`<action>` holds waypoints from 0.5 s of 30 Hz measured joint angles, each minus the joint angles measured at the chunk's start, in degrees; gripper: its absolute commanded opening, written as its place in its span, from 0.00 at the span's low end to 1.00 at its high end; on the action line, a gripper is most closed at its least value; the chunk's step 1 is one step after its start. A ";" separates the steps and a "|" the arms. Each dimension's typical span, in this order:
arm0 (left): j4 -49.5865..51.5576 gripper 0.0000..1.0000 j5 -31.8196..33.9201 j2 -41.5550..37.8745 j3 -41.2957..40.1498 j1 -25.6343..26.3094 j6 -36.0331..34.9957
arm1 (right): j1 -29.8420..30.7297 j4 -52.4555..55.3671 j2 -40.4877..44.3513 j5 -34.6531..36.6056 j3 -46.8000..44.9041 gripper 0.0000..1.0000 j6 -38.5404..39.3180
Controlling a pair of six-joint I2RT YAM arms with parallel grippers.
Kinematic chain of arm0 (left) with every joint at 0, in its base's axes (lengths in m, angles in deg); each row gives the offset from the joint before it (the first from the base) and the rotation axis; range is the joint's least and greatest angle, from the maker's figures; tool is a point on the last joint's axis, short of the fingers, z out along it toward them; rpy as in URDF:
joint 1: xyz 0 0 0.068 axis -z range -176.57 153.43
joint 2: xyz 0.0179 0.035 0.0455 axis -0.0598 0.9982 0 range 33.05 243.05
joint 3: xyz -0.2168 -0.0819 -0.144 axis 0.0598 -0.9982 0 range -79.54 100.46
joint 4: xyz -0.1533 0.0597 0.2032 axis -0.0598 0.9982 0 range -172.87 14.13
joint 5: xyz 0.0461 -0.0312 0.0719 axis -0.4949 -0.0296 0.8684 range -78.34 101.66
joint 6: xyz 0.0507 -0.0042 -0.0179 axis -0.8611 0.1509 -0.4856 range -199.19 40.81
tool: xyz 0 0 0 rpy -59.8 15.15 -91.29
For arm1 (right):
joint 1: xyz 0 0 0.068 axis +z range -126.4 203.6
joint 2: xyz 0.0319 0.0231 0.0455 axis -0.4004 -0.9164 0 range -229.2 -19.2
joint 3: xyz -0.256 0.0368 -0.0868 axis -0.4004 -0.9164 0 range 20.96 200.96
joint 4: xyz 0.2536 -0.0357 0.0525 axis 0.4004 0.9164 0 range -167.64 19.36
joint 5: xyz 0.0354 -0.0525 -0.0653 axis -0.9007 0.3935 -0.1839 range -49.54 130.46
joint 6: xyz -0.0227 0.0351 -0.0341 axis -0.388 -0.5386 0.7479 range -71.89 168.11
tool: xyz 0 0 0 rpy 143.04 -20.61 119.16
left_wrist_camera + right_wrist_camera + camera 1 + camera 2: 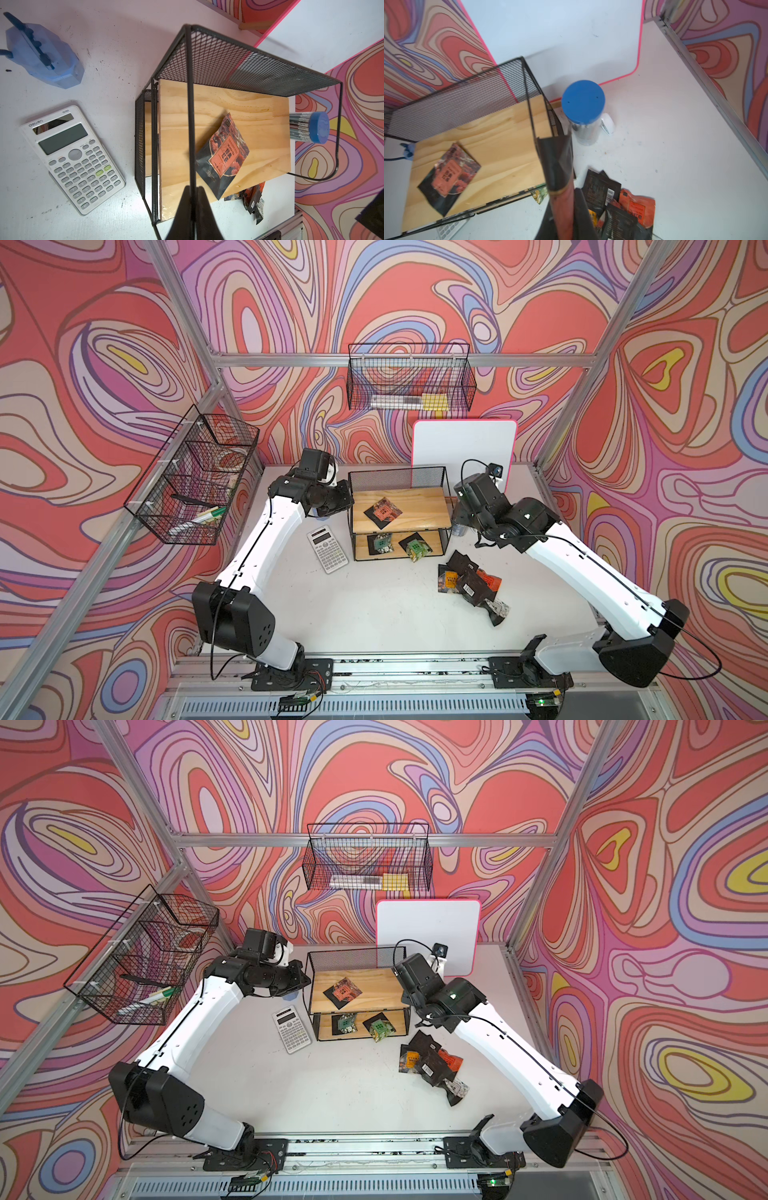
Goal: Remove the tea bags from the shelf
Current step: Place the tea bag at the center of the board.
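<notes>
Shelf (424,510) stands mid-table towards the back. A frame wire at its left end is pinched between the closed jaws of the left gripper (194,189), judged to be a bracing hold. Removed tea bags (469,585) are piled on the table (374,614) near the right front corner. Three remain: a red sachet (383,512) on the top board and two green sachets (381,543) on the lower. The right gripper (565,199) is clamped on a held sachet (556,162), edge-up just beside the right end. It is best carried clear of the frame wire and lowered close over the pile before release.
</notes>
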 measured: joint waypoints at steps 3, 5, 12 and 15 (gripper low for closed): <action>0.00 0.00 0.00 0.00 -0.02 0.00 0.00 | -3.39 1.05 1.86 -3.04 -7.67 0.00 -5.49; 0.00 0.00 0.00 0.00 0.00 0.00 0.00 | -5.88 1.64 2.78 -5.90 -13.20 0.00 -8.76; 0.00 0.00 0.00 0.00 0.00 0.00 0.00 | -9.88 -2.34 2.89 -16.94 -27.93 0.02 -13.99; 0.00 0.00 -0.02 0.00 0.00 0.00 0.00 | -10.62 -5.14 0.50 -21.03 -30.95 0.02 -14.34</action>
